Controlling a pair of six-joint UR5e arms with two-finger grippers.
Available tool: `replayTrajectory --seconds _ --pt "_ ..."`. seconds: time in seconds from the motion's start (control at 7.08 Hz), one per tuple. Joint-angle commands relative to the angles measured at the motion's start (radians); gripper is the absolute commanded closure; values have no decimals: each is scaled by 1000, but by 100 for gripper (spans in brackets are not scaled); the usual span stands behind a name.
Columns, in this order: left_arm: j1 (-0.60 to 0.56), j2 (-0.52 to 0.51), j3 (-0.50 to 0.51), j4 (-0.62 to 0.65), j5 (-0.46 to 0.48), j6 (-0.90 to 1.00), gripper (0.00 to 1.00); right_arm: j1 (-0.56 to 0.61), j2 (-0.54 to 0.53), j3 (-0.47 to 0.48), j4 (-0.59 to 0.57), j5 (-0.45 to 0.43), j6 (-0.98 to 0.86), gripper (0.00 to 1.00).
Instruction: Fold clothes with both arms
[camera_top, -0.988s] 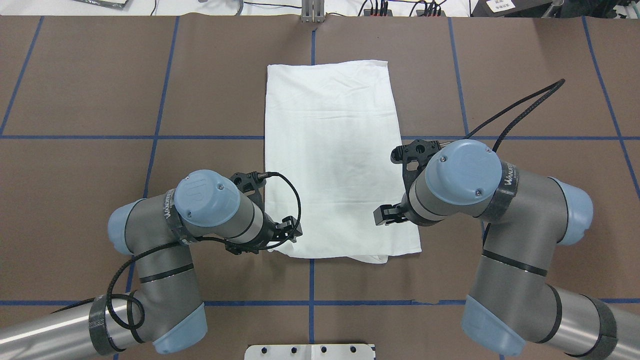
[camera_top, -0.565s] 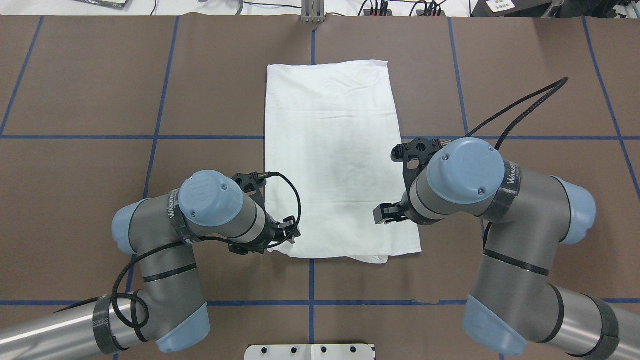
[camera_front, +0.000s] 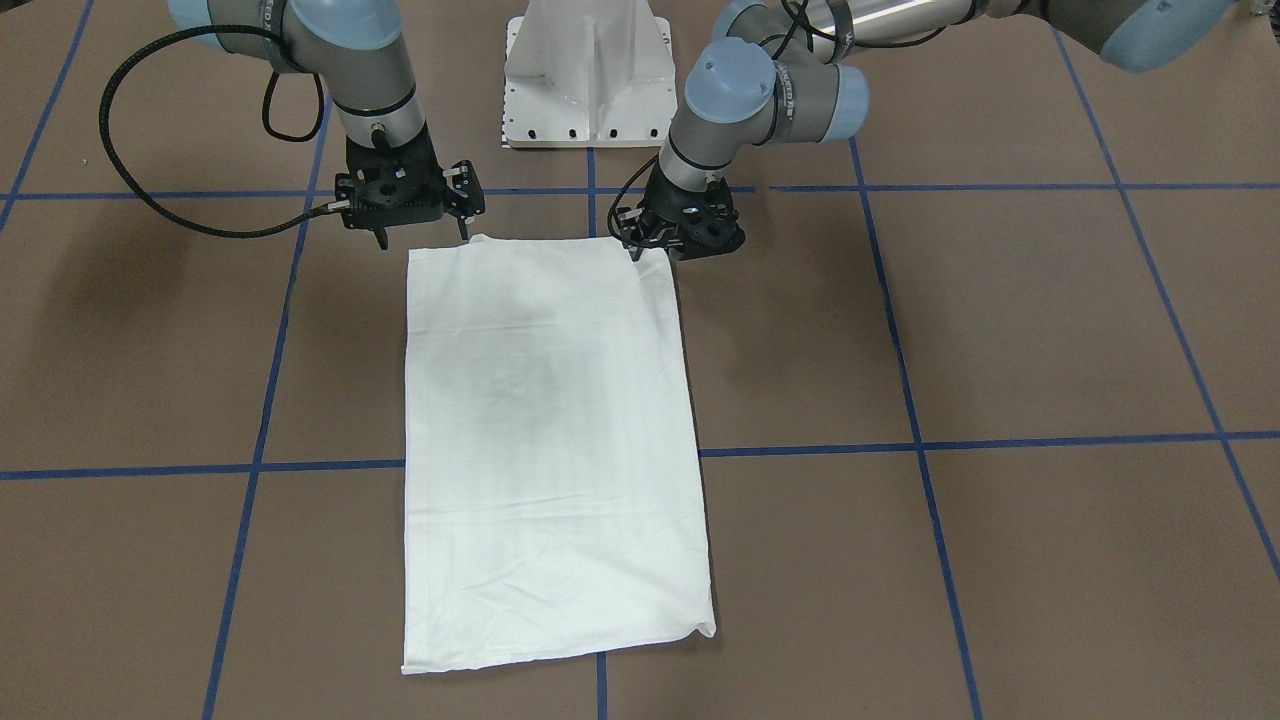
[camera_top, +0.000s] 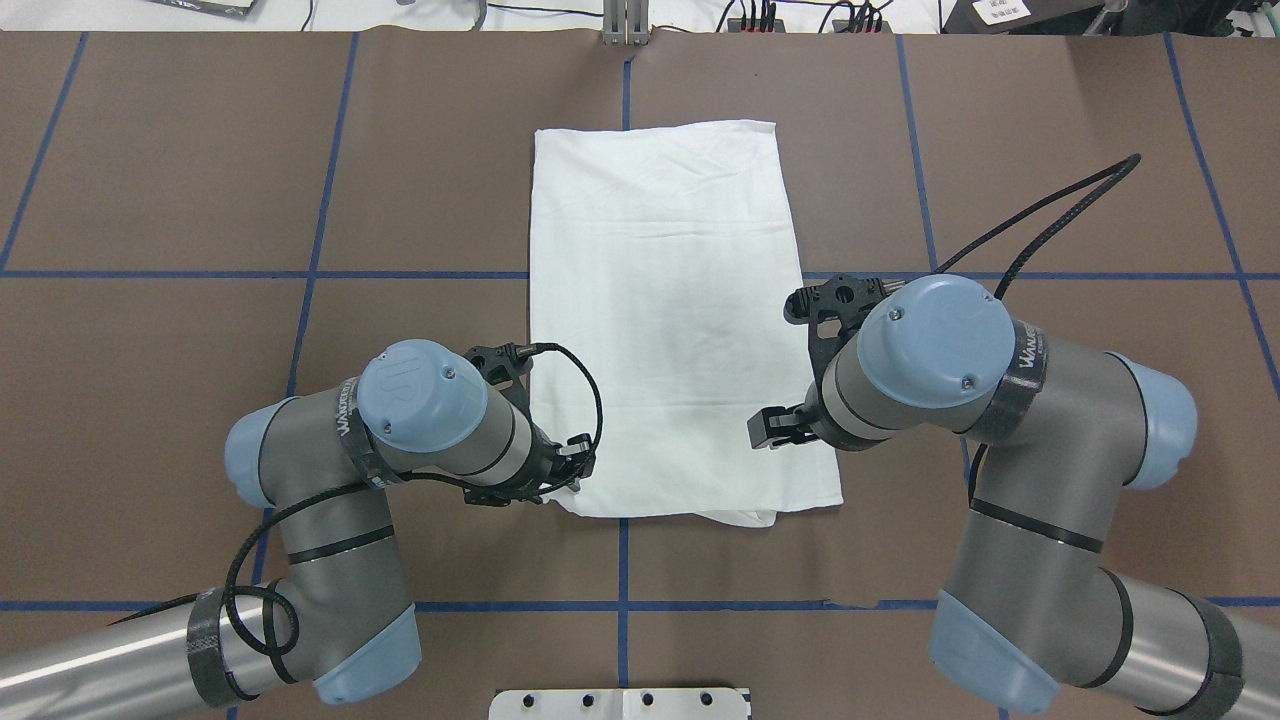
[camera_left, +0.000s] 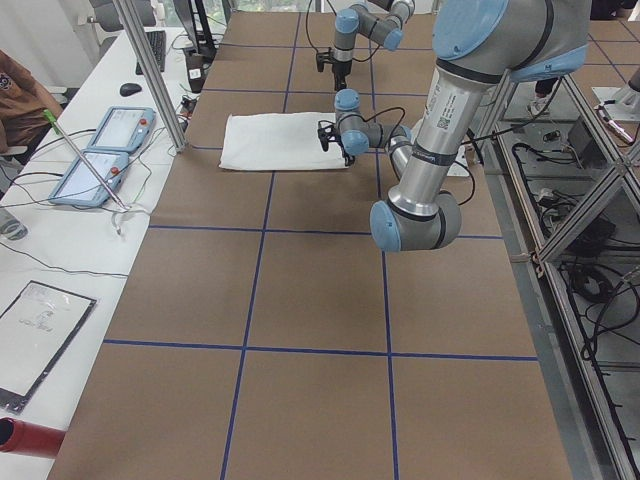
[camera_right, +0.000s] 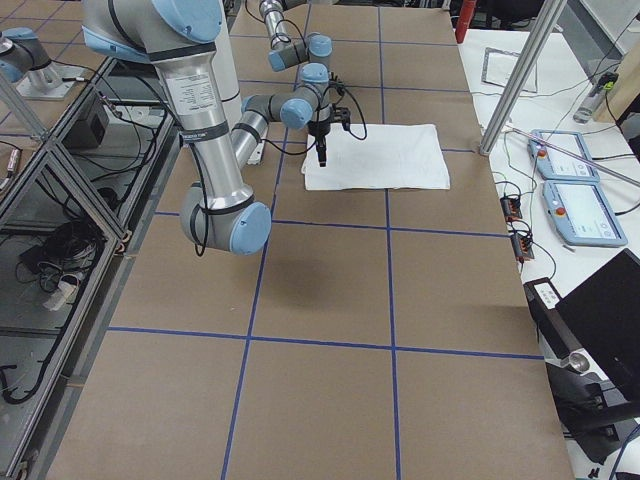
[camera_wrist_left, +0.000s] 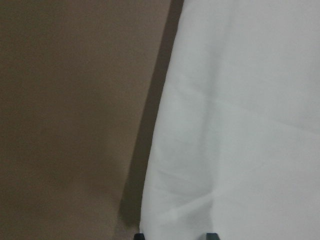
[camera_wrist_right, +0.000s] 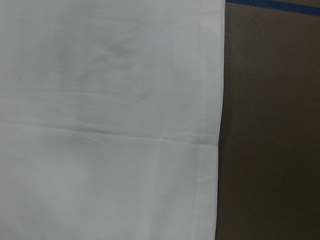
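The clothes are one white shirt (camera_front: 550, 420) (camera_top: 670, 320), folded into a long flat rectangle on the brown table. My left gripper (camera_front: 648, 247) (camera_top: 573, 478) sits low at the shirt's near-left corner. In the left wrist view two fingertips (camera_wrist_left: 212, 235) stand apart at the bottom edge with white cloth (camera_wrist_left: 240, 125) between them, so it is open. My right gripper (camera_front: 422, 236) is open over the near-right corner, one finger on each side of the shirt's edge. Overhead, its wrist hides most of it. The right wrist view shows only the shirt's hem (camera_wrist_right: 110, 125) and the table.
The white pedestal base (camera_front: 590, 70) (camera_top: 620, 703) stands just behind the shirt's near edge. Black cables loop off both wrists (camera_front: 130, 170) (camera_top: 1050, 205). Blue tape lines (camera_top: 625, 560) grid the table. A side bench holds two pendants (camera_left: 105, 150) and a metal post (camera_left: 150, 75).
My left gripper has edged a little toward the shirt's near-left corner. The right arm has shifted slightly right. The shirt has not moved.
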Motion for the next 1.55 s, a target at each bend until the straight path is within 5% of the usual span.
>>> replayTrajectory --seconds 0.0,0.85,1.41 --pt "-2 -4 -1 1 1 1 100 -1 2 6 0 0 32 0" --pt "-13 4 -31 7 -4 1 100 -139 40 -37 2 -92 595 0" --pt "-13 1 -31 6 -1 1 100 -147 85 -126 3 -124 713 0"
